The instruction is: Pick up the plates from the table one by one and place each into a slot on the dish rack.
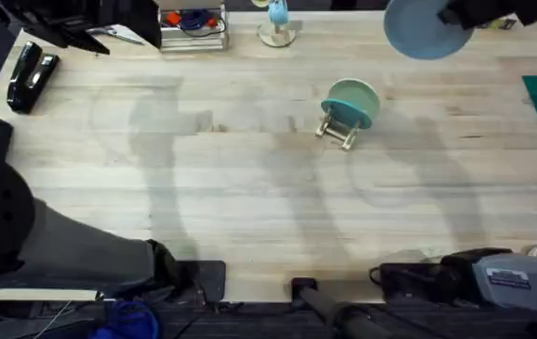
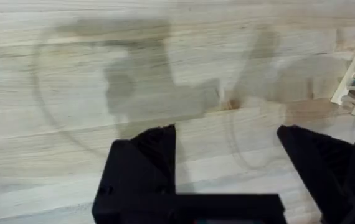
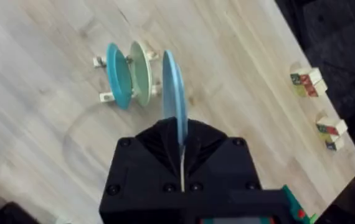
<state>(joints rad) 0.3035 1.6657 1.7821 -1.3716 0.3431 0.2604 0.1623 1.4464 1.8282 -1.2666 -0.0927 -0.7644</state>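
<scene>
Light blue plate [image 3: 175,99] is pinched on edge in the right claw [image 3: 182,163], high above the surface [image 1: 250,188]. Rack [image 1: 339,129] apparently holds two plates. Left claw [image 2: 227,168] is spread.

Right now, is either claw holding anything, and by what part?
Right claw is shut on the light blue plate, pinching its rim edge-on. Left claw is open, holding nothing.

Soft overhead light throws broad grey shadows over pale planks, a black stapler [image 1: 30,77] lies near the far left corner, and a dark floor [image 3: 333,37] spreads beyond the far edge.
</scene>
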